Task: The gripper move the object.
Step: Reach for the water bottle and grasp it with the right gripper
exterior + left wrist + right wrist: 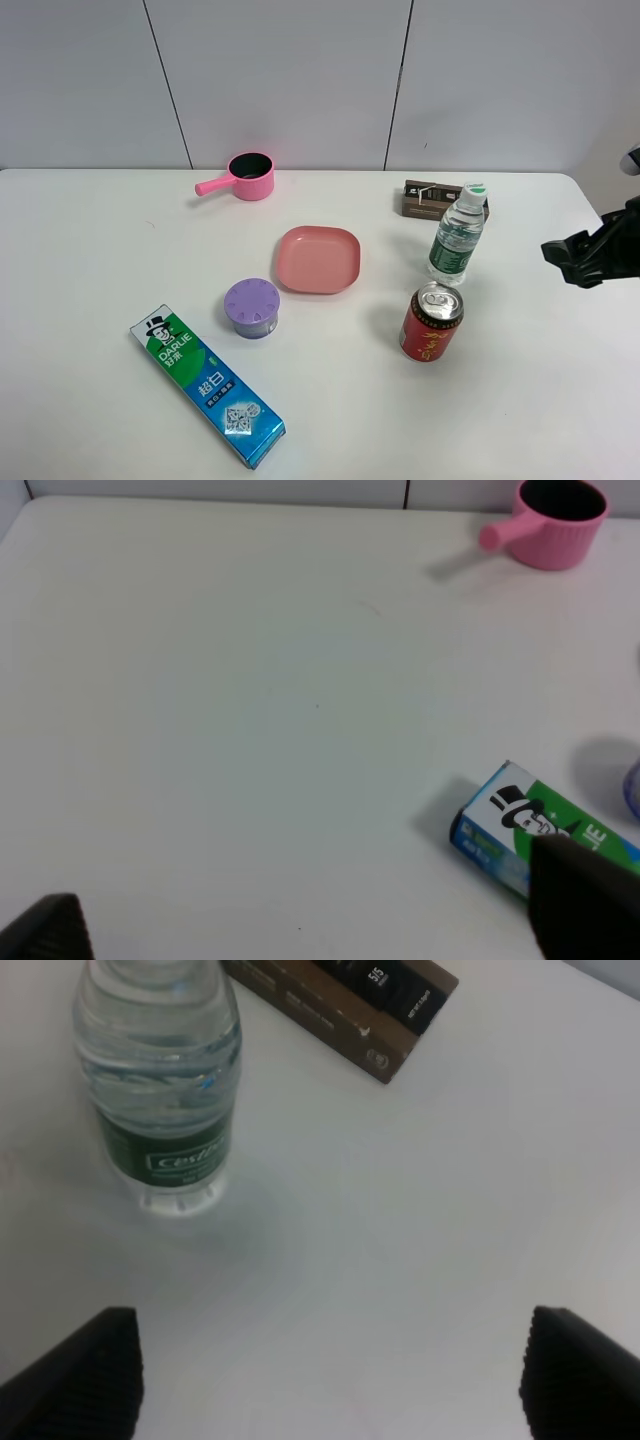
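Observation:
The clear water bottle (457, 238) with a green label and white-green cap stands upright on the white table, right of centre. It also shows in the right wrist view (160, 1090). My right gripper (572, 258) hovers to the right of the bottle, apart from it. In the right wrist view the right gripper (330, 1380) is open and empty, its fingertips (85, 1375) spread wide with bare table between them. My left gripper (310, 920) is open and empty over bare table; it is out of the exterior high view.
A red can (432, 322) stands just in front of the bottle. A brown box (432, 199) lies behind it. A pink plate (318, 260), purple round container (252, 307), toothpaste box (207, 385) and pink pot (248, 177) sit further left.

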`<action>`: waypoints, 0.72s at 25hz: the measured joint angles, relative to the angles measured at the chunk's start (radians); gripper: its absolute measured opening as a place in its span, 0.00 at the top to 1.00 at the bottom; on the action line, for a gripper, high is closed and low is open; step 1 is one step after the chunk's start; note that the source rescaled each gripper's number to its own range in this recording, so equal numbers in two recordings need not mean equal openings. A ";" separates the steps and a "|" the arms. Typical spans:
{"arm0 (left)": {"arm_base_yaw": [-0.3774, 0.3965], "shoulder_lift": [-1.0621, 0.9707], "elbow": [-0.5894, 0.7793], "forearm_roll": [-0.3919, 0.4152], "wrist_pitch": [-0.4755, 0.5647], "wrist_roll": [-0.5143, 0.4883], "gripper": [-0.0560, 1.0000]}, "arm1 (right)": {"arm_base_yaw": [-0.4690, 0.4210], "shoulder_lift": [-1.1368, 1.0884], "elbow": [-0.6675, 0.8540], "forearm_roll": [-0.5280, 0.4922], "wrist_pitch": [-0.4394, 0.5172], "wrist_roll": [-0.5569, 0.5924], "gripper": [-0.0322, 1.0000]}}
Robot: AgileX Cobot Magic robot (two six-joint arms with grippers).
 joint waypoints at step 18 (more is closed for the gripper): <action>0.000 0.000 0.000 0.000 0.000 0.000 0.00 | 0.000 0.272 0.000 0.163 -0.031 -0.163 0.00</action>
